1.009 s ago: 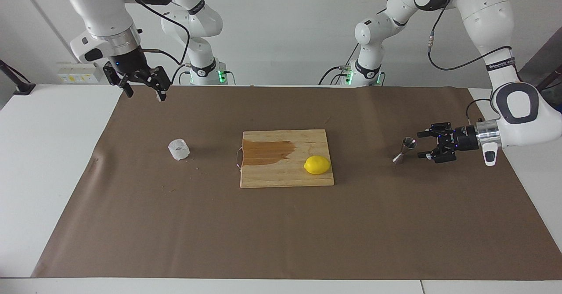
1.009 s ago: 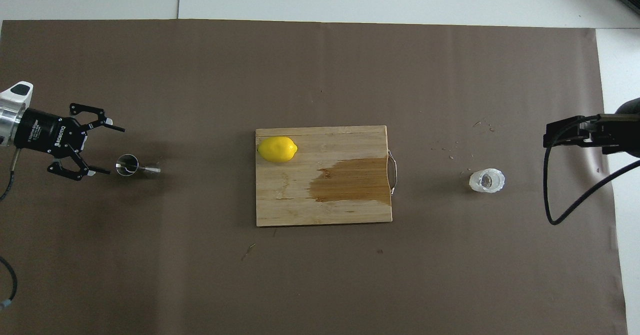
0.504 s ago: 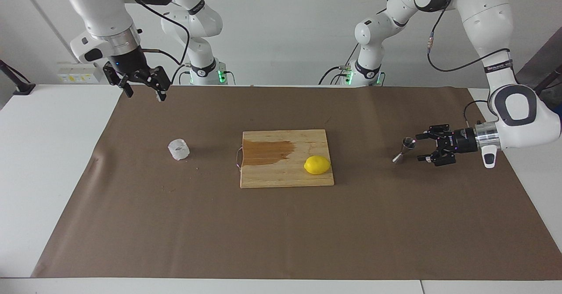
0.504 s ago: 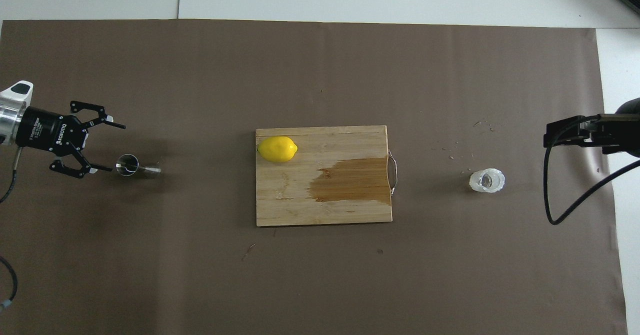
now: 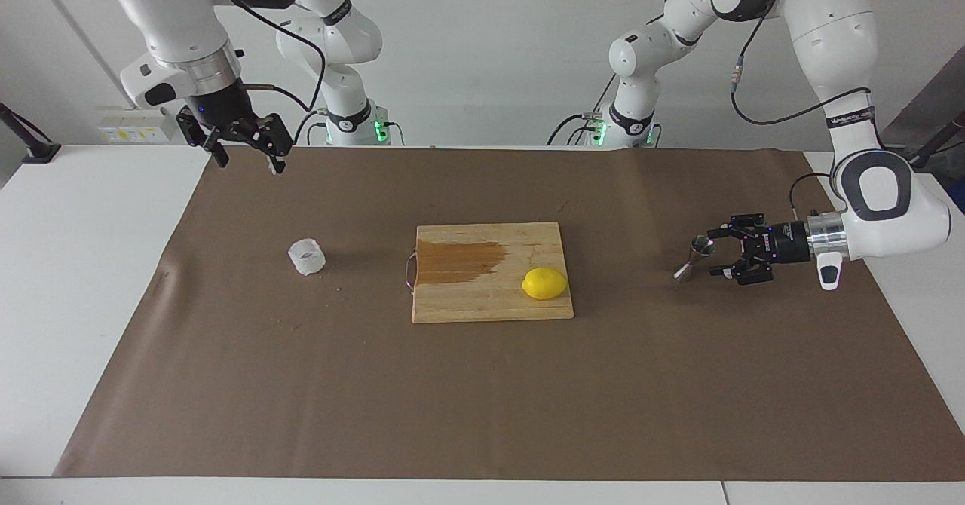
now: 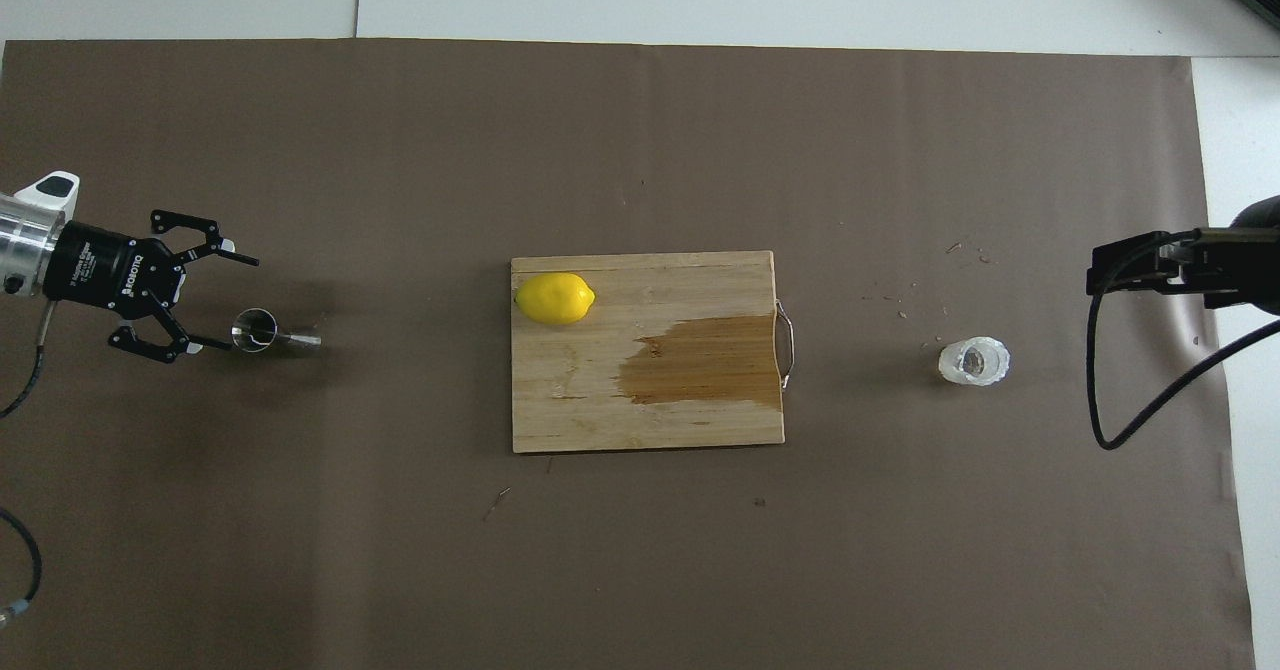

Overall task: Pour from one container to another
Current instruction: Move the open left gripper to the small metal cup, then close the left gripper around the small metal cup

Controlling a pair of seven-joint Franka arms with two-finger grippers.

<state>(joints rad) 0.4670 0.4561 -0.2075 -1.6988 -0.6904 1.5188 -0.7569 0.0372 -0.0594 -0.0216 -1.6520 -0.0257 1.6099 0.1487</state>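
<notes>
One cup [image 5: 307, 256], one jigger [image 5: 695, 258], one lemon [image 5: 544, 283], one board [image 5: 490, 305]

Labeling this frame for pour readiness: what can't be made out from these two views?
- Plastic cup contents: overhead view, crinkled translucent wall, too small.
- Jigger fill: both views, too small.
- Right pincer: overhead view, fingertips cut off by the edge.
- Left pincer touching the jigger or not: too close to tell.

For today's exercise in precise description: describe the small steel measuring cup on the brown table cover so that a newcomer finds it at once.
Start at the wooden cutting board in the middle of the brown paper table cover and go toward the left arm's end. There the small shiny steel hourglass-shaped jigger stands alone, just before the open left gripper. Unlike the crinkled whitish plastic cup and the yellow lemon, it is metal and narrow-waisted.
</notes>
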